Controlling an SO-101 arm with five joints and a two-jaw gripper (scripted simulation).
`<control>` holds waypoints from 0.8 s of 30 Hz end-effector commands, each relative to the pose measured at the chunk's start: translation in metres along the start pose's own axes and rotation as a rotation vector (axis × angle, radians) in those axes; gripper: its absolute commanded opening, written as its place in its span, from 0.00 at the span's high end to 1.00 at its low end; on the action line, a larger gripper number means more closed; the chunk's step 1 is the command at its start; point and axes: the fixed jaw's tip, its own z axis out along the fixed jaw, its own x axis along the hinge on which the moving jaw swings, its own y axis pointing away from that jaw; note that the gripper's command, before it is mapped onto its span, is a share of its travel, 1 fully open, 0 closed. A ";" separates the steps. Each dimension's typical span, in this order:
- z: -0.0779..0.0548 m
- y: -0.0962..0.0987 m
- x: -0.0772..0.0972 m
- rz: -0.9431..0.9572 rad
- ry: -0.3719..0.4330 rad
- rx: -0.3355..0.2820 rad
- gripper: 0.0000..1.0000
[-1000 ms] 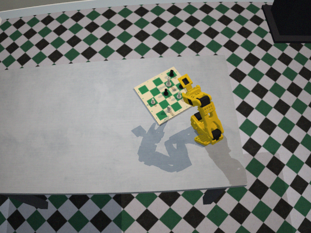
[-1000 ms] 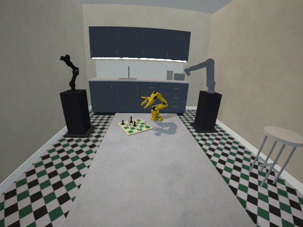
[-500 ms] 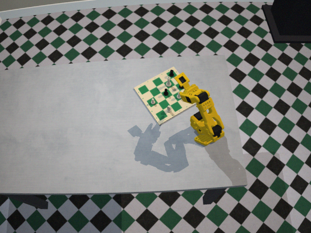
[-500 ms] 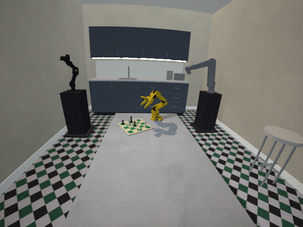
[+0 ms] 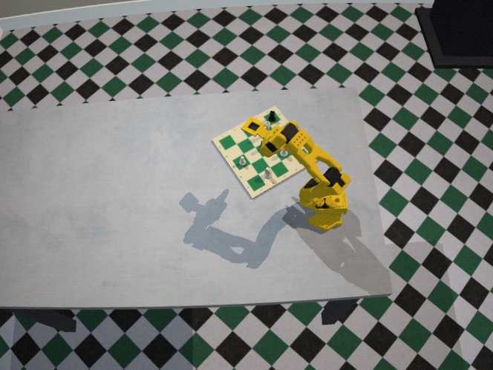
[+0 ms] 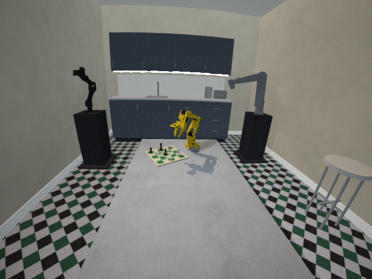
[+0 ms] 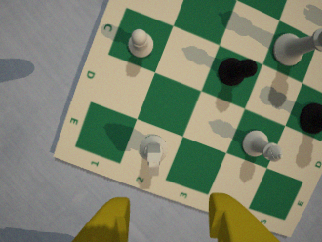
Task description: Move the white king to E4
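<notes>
The green-and-cream chessboard (image 5: pixel 229 142) (image 6: pixel 162 162) (image 7: pixel 168 104) lies on the grey table near the arm's base. The white king (image 7: pixel 289 47) (image 5: pixel 267 125), the tallest white piece, stands upright near the board's far side. Square E4 (image 7: pixel 236 177) is a bare cream square in the row nearest my fingers. My gripper (image 7: pixel 168 202) (image 6: pixel 177 131) hangs high above the board's near edge, fingers spread apart with nothing between them, well apart from the king.
Other pieces stand upright: a white pawn (image 7: pixel 140 41), a white piece (image 7: pixel 151 148) in the E row, a white piece (image 7: pixel 256 143) next to E4, and three black pieces (image 7: pixel 234 70) (image 7: pixel 312 117). The yellow arm base (image 5: pixel 324 206) stands beside the board.
</notes>
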 end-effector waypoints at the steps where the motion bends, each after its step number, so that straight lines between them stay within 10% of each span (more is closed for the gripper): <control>1: 0.018 0.017 -0.009 -0.072 0.171 -0.037 0.93; 24: 0.039 0.038 -0.011 -0.167 0.285 -0.063 1.00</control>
